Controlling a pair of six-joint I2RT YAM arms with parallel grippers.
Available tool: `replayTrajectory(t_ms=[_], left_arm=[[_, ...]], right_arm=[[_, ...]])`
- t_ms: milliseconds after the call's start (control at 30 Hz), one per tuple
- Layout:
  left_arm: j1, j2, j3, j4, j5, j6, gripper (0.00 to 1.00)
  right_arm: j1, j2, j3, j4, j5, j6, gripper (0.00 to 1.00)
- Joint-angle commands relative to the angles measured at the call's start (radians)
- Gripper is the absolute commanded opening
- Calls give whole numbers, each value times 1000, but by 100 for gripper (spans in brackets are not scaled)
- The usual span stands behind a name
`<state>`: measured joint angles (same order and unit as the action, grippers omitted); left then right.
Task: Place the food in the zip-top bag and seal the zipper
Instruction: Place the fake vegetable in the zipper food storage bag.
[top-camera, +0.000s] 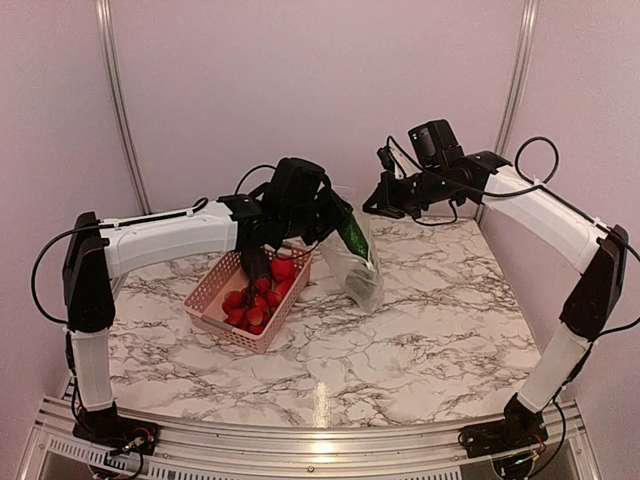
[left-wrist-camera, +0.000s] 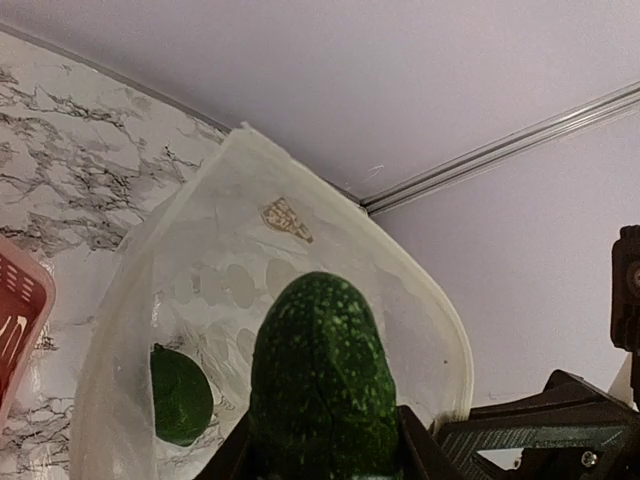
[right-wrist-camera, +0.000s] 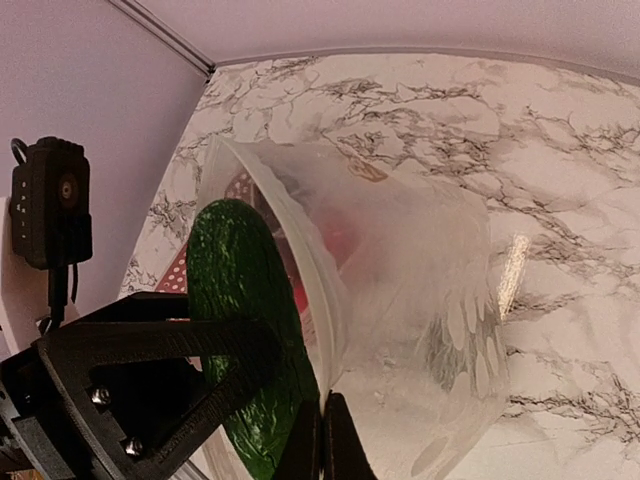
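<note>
Green pc (left-wrist-camera: 320, 380) held over bag (left-wrist-camera: 225, 210); marble tbl (top-camera: 430, 330), lilac walls (top-camera: 300, 80).

The table (top-camera: 430, 330) is a white marble-patterned slab with dark veins. A pink lattice basket (top-camera: 212, 300) sits on it, below and to the left of the left gripper (top-camera: 340, 228), which pinches a green piece (top-camera: 352, 235). The clear bag (top-camera: 365, 280) hangs beneath the right gripper (top-camera: 369, 207). Its bottom appears to rest on the slab just beside the basket.
</note>
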<state>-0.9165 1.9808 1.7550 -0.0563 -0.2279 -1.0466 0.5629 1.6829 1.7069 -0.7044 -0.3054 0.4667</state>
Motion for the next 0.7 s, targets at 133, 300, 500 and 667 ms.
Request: replayTrajectory(t_ms=[133,300,500,667], left_arm=[[47,202,309,-364,121,-115,47],[51,316,537,-476,208,-83,77],[60,254,525,-466,211,-39,89],[56,159,480,-282,298,59,99]], right_arm=[[14,7,49,9,-3,-8,0],[14,-2,42,12,11,-5,0],[13,-15,17,33,26,14,0],[14,-18,-10,52,39,21,0]])
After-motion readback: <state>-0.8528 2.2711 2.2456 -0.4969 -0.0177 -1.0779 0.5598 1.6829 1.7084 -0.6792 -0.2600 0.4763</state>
